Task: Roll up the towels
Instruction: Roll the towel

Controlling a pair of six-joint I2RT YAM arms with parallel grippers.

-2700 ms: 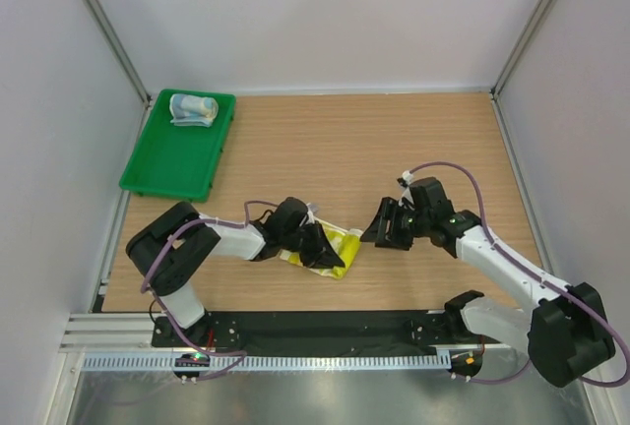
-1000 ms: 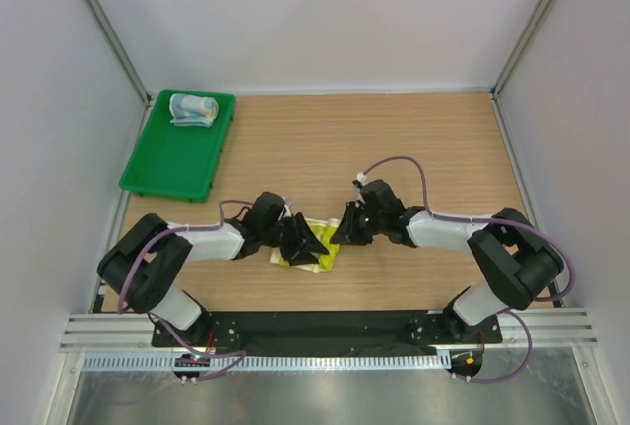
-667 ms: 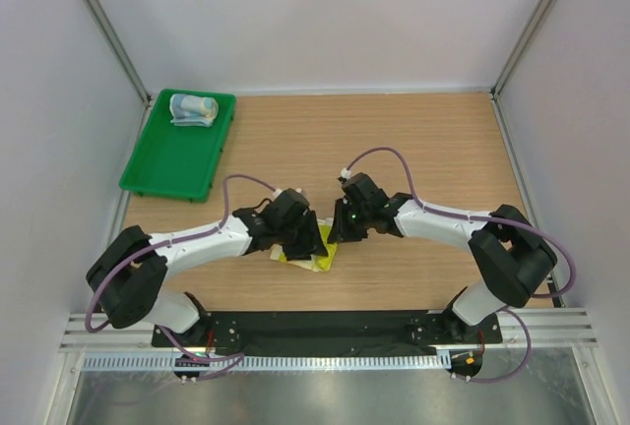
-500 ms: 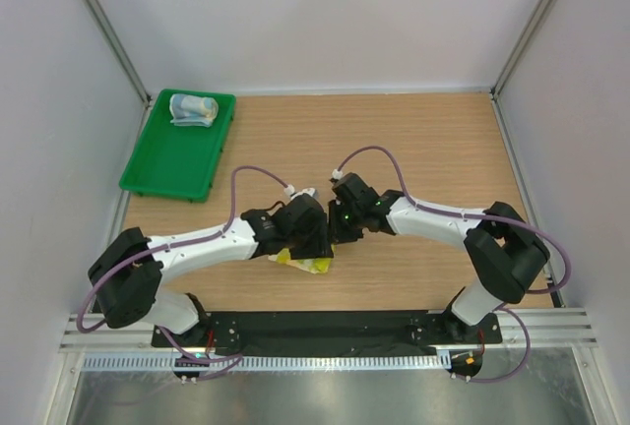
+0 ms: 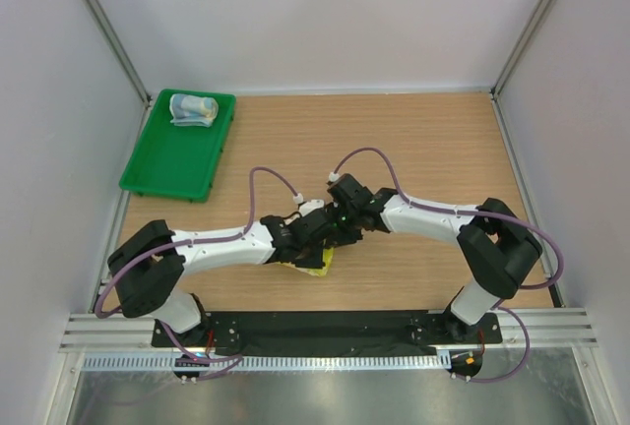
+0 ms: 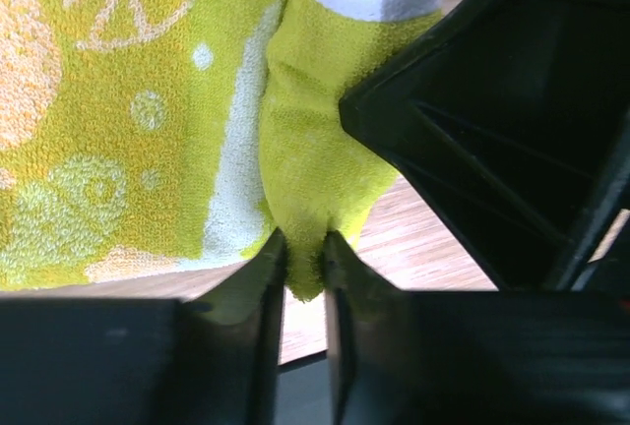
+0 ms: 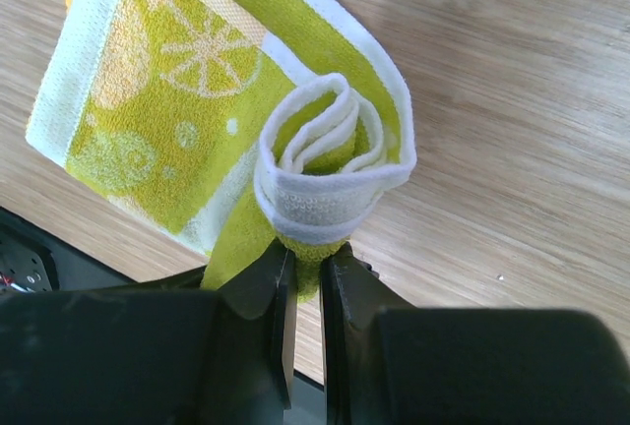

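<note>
The yellow-green towel (image 5: 315, 262) lies partly rolled on the wooden table near the front, mostly hidden under both grippers. In the right wrist view its rolled end (image 7: 330, 164) rises above the flat part (image 7: 167, 81), and my right gripper (image 7: 307, 253) is shut on the roll's lower edge. The left gripper (image 6: 303, 248) is shut on a fold of the same towel (image 6: 148, 100). From above, the left gripper (image 5: 311, 235) and right gripper (image 5: 336, 231) nearly touch. The light blue towel (image 5: 193, 108) sits rolled in the tray.
A green tray (image 5: 175, 161) stands at the back left of the table. The right gripper's black body (image 6: 502, 130) fills the right side of the left wrist view. Grey walls enclose the table on three sides.
Both grippers have moved inward and met over the yellow-green towel. The left gripper opened a little, then shut on a fold of it. The right gripper closed on the towel's roll.
</note>
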